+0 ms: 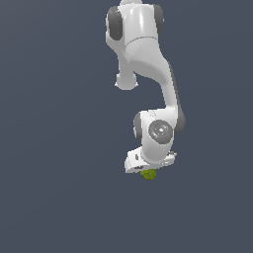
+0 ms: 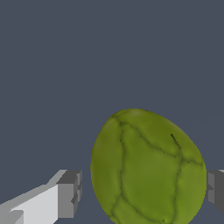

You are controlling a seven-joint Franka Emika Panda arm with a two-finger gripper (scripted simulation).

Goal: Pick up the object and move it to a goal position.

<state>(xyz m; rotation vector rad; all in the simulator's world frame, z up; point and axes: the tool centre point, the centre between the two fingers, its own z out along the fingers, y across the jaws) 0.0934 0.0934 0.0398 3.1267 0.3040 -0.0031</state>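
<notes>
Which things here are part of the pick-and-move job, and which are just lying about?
Part of the job:
- yellow-green bumpy object
- the arm's hand, fingers on either side of the object

Lying about:
- nothing else in either view, only the plain dark surface

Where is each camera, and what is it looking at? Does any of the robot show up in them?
Exterior view: off the arm, it seems to look down from above onto the grey floor; the whole white arm shows, with the gripper over the yellow-green lump.
Wrist view: on the wrist, facing along the fingers; the yellow-green lump looms close between them, with a gap on one side.
Shared: both show the lump, the gripper and the plain grey floor.
</notes>
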